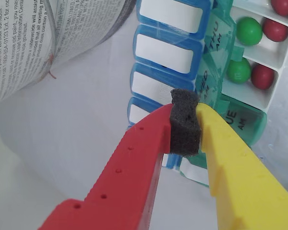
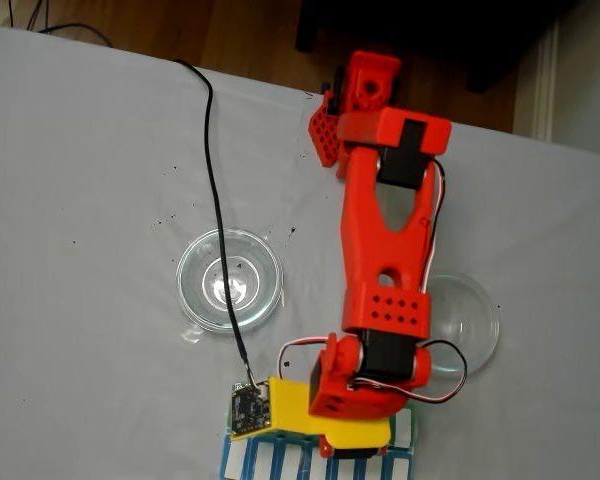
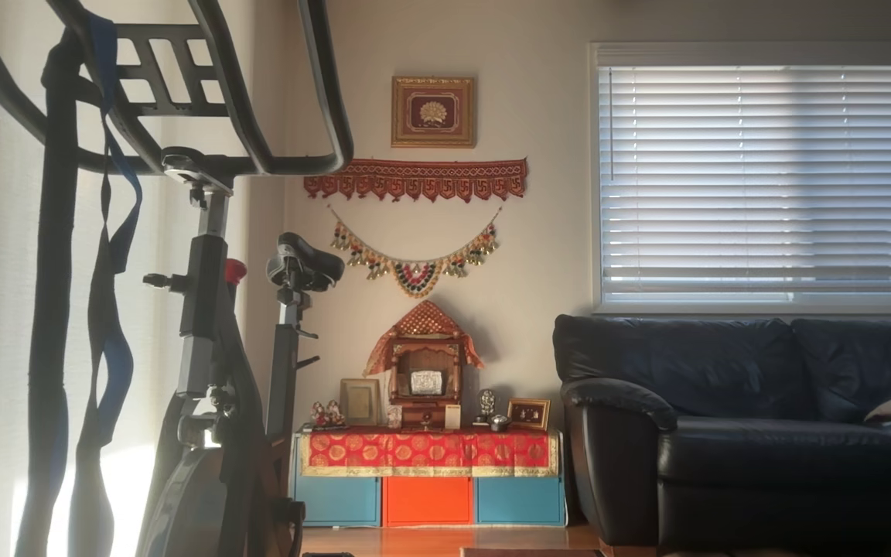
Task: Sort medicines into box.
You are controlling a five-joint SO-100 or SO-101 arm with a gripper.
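My gripper [image 1: 185, 112] has a red finger [image 1: 144, 143] and a yellow finger [image 1: 225, 148], shut against a dark foam pad at the tips; no ball shows between them. It hovers over the near end of the box [image 1: 281, 53], whose translucent green lids [image 1: 216, 38] marked THU and WED stand open, while the TUE lid is shut. In the white compartments to the right lie medicines: a green ball [image 1: 249, 31] beside a red ball [image 1: 275, 29], another green ball [image 1: 238, 71] beside a red one [image 1: 262, 76], and one more red ball [image 1: 283, 5] at the top edge.
The blue-and-white row [image 1: 168, 52] adjoins the box on the left; it also shows under the arm [image 2: 385, 260] at the bottom [image 2: 280, 462]. Two clear glass dishes [image 2: 229, 280] [image 2: 470, 320] sit on the grey cloth. A can with a printed label is at upper left.
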